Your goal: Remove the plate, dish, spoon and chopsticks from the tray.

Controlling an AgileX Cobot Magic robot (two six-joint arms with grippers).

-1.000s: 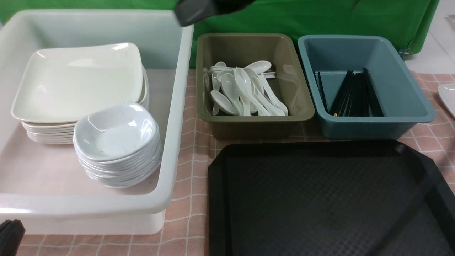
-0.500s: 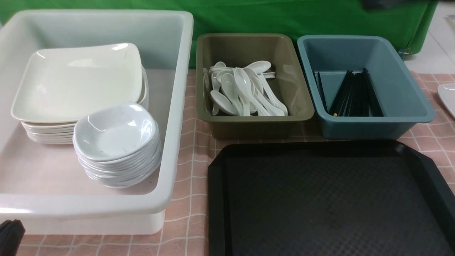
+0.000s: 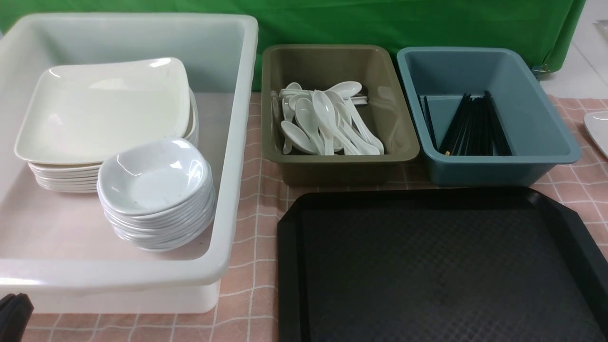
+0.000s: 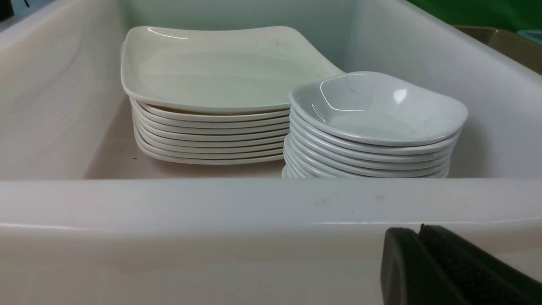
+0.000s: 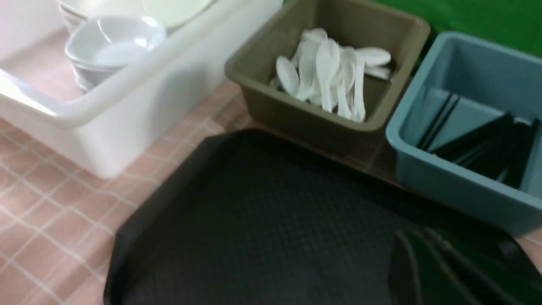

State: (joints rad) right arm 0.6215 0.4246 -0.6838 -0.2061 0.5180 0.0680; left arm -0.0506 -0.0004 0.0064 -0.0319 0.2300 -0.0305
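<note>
A dark blurred shape that crossed the top of the front view a second ago, in front of the green backdrop (image 3: 380, 23), is gone; the rest of the table reads the same. The black tray (image 3: 437, 270) lies bare, nothing on its diamond-patterned surface in any view. The right gripper (image 5: 440, 267) hangs above the tray's near edge with its fingers pressed together and nothing between them; the tray spreads out ahead of those fingers, and beyond it stand the olive tub (image 5: 338, 114) and the blue tub (image 5: 457, 182). The left gripper (image 4: 423, 262) rests just outside the near wall of the white tub (image 4: 254, 203), its dark fingers (image 4: 449, 271) closed flat on each other and holding nothing.

Past those left fingers, over the wall, the plate (image 4: 220, 72) tops a stack, with the dish (image 4: 377, 106) on a second stack just beside it. The spoon (image 3: 325, 114) lies among others in the olive tub, the chopsticks (image 3: 475, 126) in the blue one.

The clearing looks finished. What is left calls for both arms to draw back high and slow, fingers kept shut, clear of the tub rims.
</note>
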